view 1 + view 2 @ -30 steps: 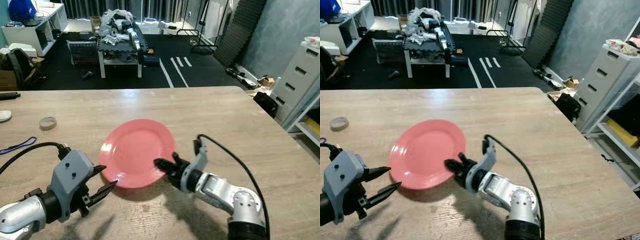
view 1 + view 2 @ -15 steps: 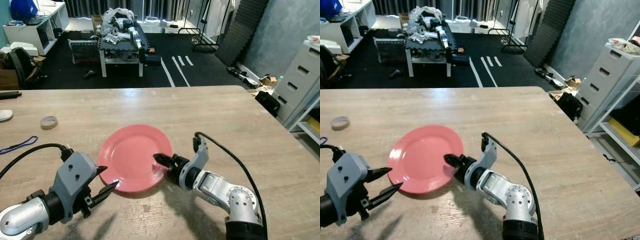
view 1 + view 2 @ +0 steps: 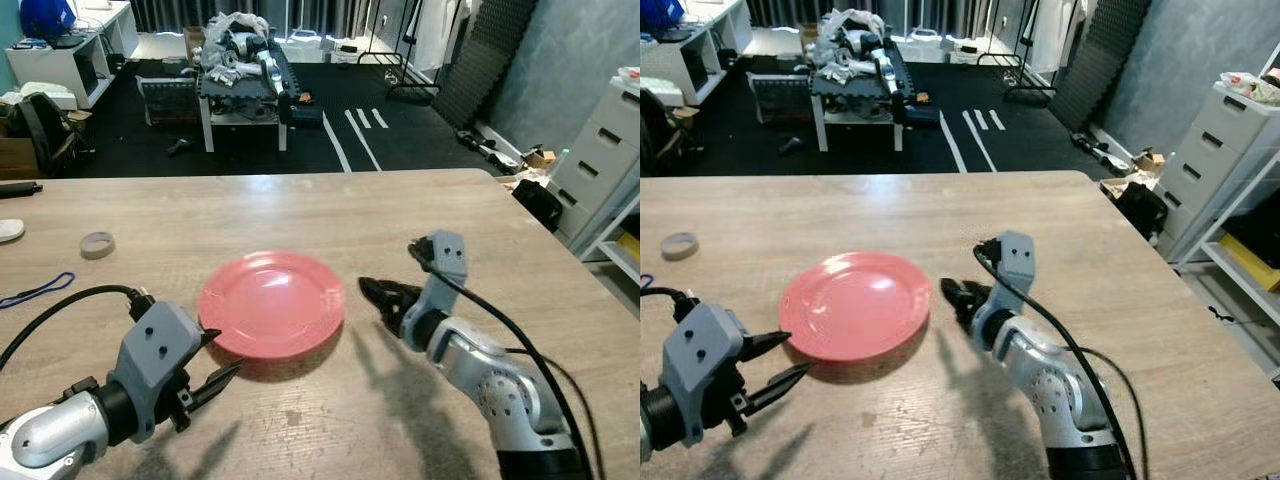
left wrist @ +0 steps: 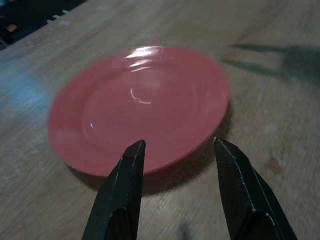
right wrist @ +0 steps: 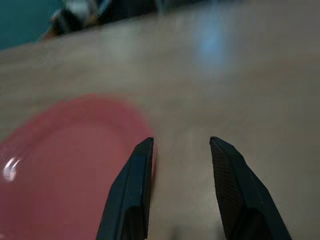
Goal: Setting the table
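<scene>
I've let go: my right gripper (image 3: pixel 372 295), jaws apart, has backed off the round pink plate (image 3: pixel 272 305), which now lies flat mid-surface (image 3: pixel 500 250). My left gripper (image 3: pixel 215 360) waits open-jawed at its near rim. Plate placed, I judge.

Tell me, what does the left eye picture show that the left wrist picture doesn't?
The left eye view takes in the whole scene: both grippers, the left near the plate's front-left edge and the right just off its right rim, both with open jaws and holding nothing. It also shows a tape roll, a blue cord and the cluttered room beyond. The left wrist view gives a close look between that gripper's fingers at the plate's near rim. Both show the pink plate lying flat on the wooden table.
</scene>
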